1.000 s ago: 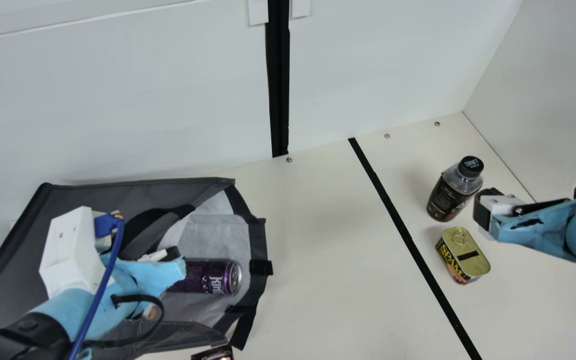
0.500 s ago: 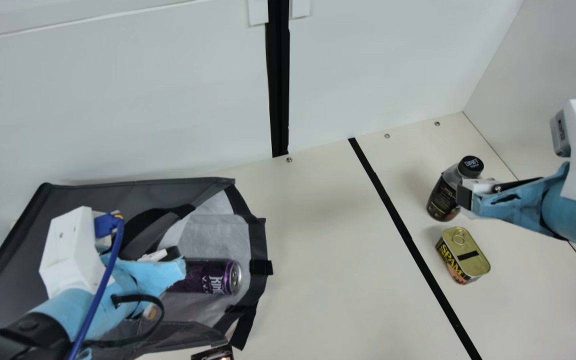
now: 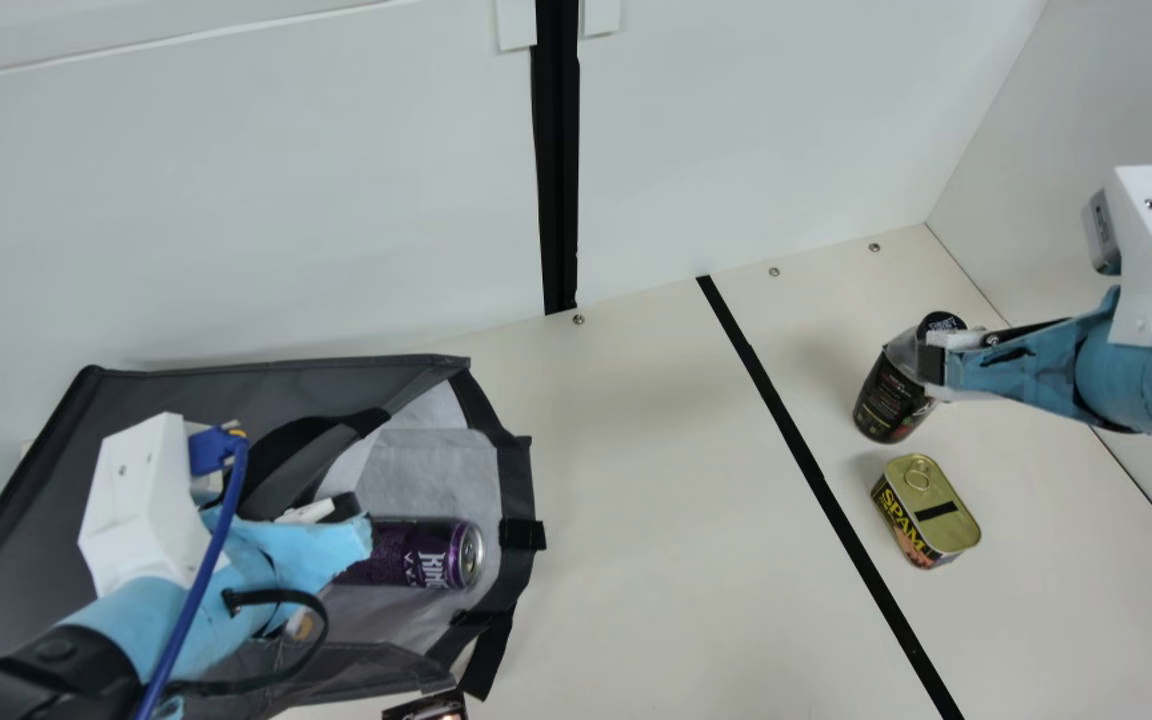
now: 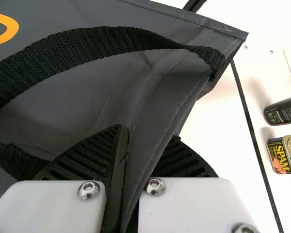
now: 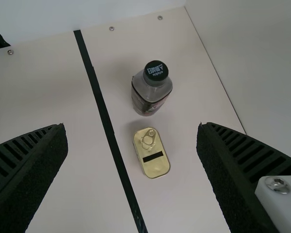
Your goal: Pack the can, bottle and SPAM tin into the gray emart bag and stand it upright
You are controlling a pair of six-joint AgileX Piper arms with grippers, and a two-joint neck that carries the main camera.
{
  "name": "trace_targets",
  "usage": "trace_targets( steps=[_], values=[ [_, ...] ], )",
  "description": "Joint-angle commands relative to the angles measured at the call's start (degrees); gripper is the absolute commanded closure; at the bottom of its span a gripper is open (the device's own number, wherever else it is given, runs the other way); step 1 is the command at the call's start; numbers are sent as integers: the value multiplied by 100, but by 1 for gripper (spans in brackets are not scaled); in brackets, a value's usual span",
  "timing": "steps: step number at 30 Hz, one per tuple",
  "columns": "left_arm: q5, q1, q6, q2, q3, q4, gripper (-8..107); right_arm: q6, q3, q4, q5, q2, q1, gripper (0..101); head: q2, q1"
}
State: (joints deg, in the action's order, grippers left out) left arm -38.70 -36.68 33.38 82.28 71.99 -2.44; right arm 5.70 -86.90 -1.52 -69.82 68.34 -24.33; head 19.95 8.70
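Note:
The gray bag [image 3: 186, 395] lies on its side at the left, its mouth facing right, with the purple can [image 3: 426, 553] lying inside. At the bag's upper layer is my left gripper [image 3: 346, 515]; in the left wrist view, my left gripper [image 4: 131, 170] is shut on the bag's edge [image 4: 160, 121]. My right gripper [image 3: 936, 365] hangs in front of the upright bottle [image 3: 891, 400]. In the right wrist view my right gripper [image 5: 132, 160] is wide open, with the bottle [image 5: 150, 92] and SPAM tin [image 5: 153, 155] on the table beyond its fingers. The SPAM tin [image 3: 926, 510] stands nearer than the bottle.
A black tape line [image 3: 826, 490] runs along the table [image 3: 666, 500] between the bag and the bottle and tin. A small dark item [image 3: 426, 708] lies below the bag. White walls [image 3: 236, 200] rise behind and at the right.
My right arm has moved left and up in the main view, its gripper now overlapping the bottle. The left arm, bag, can, bottle and tin have stayed put.

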Motion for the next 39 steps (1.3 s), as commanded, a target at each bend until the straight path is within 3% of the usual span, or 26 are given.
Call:
trace_targets(
  steps=[1, 21, 39],
  values=[
    [0, 0, 0, 0, 0, 0, 107, 88, -41, 33, -8, 97, -71, 6, 5, 130],
    [0, 0, 0, 0, 0, 0, 107, 614, -449, 179, -8, 1023, -560, 6, 5, 130],
    [0, 0, 0, 0, 0, 0, 107, 668, -729, 313, -8, 1815, -579, 6, 5, 130]
  ],
)
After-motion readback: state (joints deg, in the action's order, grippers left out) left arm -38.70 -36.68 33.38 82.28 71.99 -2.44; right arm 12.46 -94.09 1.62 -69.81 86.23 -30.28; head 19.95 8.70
